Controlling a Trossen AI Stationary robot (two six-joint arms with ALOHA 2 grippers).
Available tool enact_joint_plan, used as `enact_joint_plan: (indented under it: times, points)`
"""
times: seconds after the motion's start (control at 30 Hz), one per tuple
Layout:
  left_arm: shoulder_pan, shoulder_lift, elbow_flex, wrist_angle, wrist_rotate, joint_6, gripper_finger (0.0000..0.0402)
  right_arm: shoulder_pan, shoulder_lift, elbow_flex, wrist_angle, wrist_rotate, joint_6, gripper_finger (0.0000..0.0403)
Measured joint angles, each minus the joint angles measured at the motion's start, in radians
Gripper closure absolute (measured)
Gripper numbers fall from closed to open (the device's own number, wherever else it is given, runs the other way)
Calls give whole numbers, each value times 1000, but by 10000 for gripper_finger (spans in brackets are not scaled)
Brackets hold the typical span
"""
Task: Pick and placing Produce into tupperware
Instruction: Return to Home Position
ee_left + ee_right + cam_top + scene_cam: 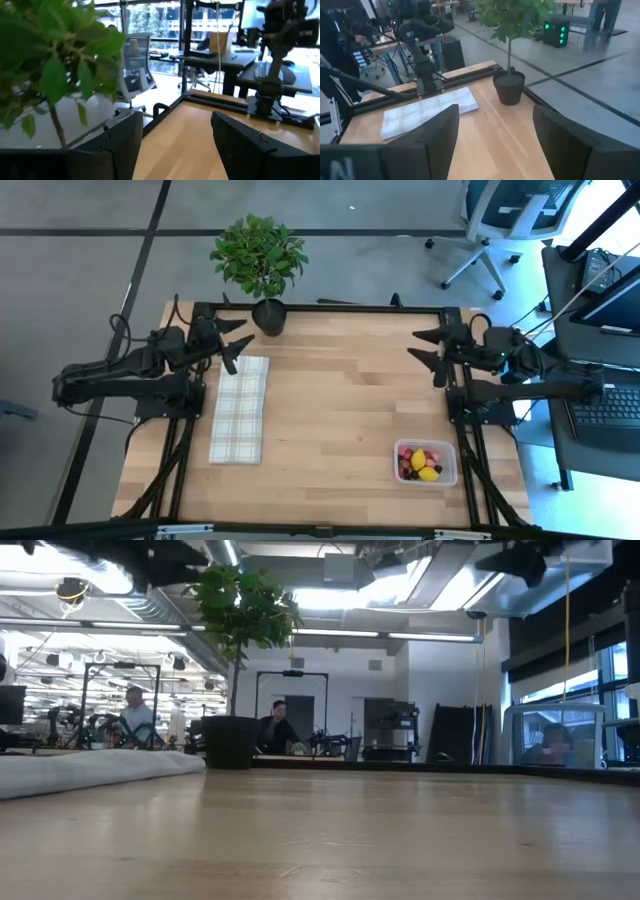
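At the far left the left claw hangs above the table, fingers apart and empty. Beside it lies a plaid cloth, with a potted plant farther back. At the far right the right claw mirrors it, also apart and empty. Near right, the tub holds the fruit: red, dark and yellow pieces. No loose piece shows on the wood, so the job looks done; nothing blocks the arms.
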Motion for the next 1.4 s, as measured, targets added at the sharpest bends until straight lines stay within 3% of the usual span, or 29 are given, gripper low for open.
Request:
enact_joint_plan:
  times: [0.37,0.6,0.87,1.13,1.4]
  points:
    - [47,-102,-178,100,0,-80,174,-85,-350,-187,2,-21,-24,148]
    - [54,-156,-302,262,0,-105,174,-86,-531,-297,-2,-21,16,148]
    - [54,-212,-439,409,0,-145,174,-86,-516,-411,108,-26,38,148]
    - [54,-248,-529,404,-5,-205,174,-86,-529,-534,293,-31,35,148]
    - [54,-261,-532,334,-38,-214,174,-85,-530,-632,383,-44,62,148]
